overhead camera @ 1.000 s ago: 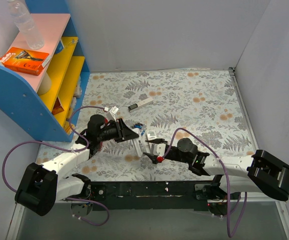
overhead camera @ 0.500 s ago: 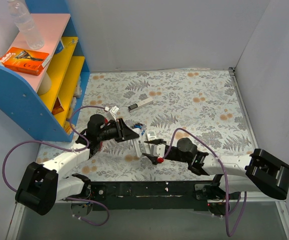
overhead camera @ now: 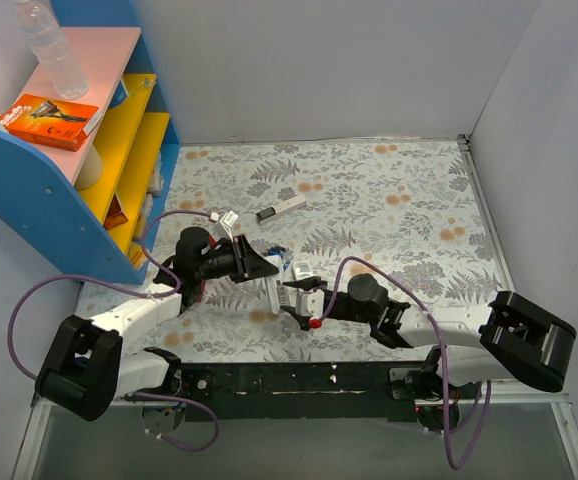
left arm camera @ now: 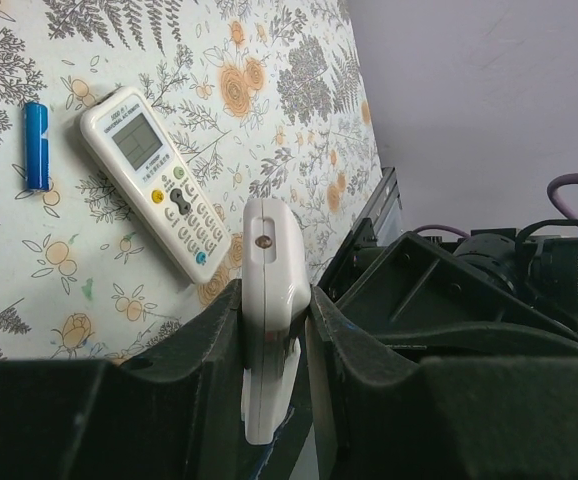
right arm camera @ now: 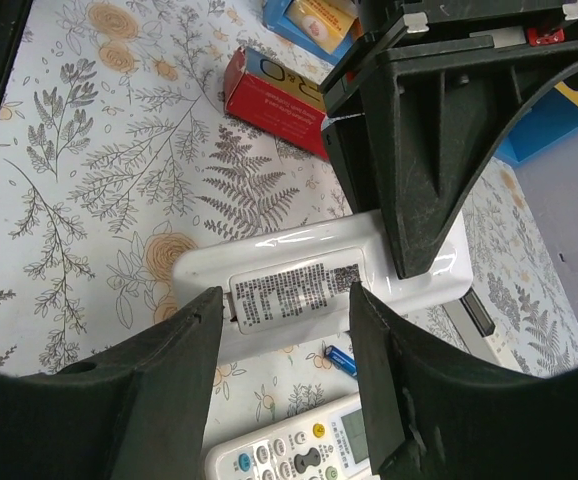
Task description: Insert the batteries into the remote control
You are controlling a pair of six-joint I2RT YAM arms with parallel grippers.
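Gripping claw: the left gripper [left arm camera: 274, 312] is clamped on the remote control [left arm camera: 269, 235], which stands on its narrow edge between the two fingers.
Other claw: the right gripper [right arm camera: 284, 300] has its fingers spread, one on either side of the printed label on that remote's back. Whether they touch it I cannot tell.
Edges: the blue shelf unit [overhead camera: 64, 200] stands close at the left of the top view. Walls bound the table [overhead camera: 409, 220] at the top and right.
Open room: the widest stretch of table lies toward the upper right of the top view, away from both claws.
Batteries: the batteries [left arm camera: 37, 145] lie flat at the left edge of the left wrist view. A blue one is just beside a second remote [left arm camera: 154, 180] that lies face up. All are apart from the left claw.
White bar: the white bar [overhead camera: 281, 208] lies above both claws in the top view.
Change: since a second ago the right gripper has slid leftward in the top view, nearer the left claw, which is in the same place.
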